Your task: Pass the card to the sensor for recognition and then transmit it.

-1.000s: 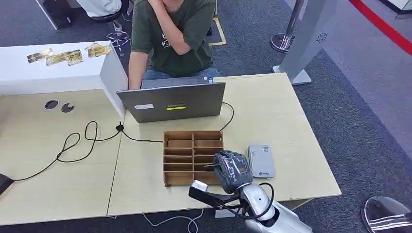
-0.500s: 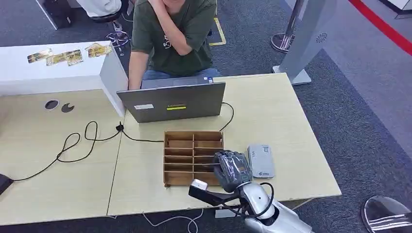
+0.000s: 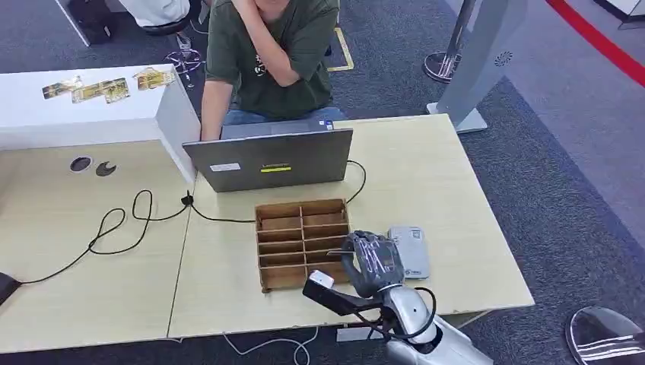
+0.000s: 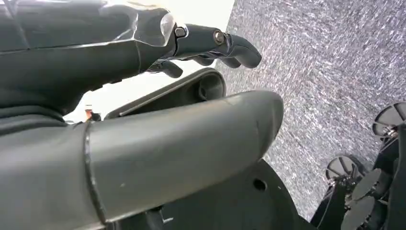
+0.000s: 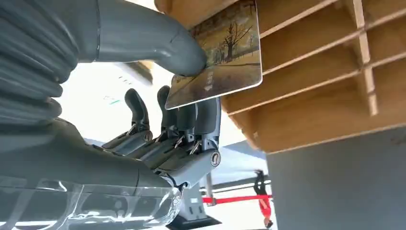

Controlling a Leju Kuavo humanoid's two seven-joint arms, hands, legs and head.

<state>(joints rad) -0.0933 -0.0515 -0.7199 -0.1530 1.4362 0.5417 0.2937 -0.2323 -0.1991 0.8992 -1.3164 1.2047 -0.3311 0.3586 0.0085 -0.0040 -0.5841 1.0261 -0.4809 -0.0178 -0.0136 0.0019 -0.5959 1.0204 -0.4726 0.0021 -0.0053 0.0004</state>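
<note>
The right hand (image 5: 143, 96) pinches a card (image 5: 220, 55) between its thick thumb and its darker fingers (image 5: 191, 120); the card bears a picture of a tree in brownish tones, and it sits just in front of the wooden compartments; in the head view the same hand (image 3: 373, 262) hovers over the right edge of the wooden organizer (image 3: 300, 243), between it and the grey sensor (image 3: 411, 251) lying flat on the tabletop (image 3: 456, 198); the sensor is just beside the organizer, partly hidden by the hand. The left hand (image 4: 143, 96) hangs low over grey carpet, its fingers (image 4: 230, 45) loosely curled and apart with nothing between them. Beyond the organizer stands an open laptop (image 3: 270, 160), a black cable (image 3: 122, 224) trailing from it across the tabletop; behind the laptop sits a person (image 3: 270, 57) in a green shirt.
</note>
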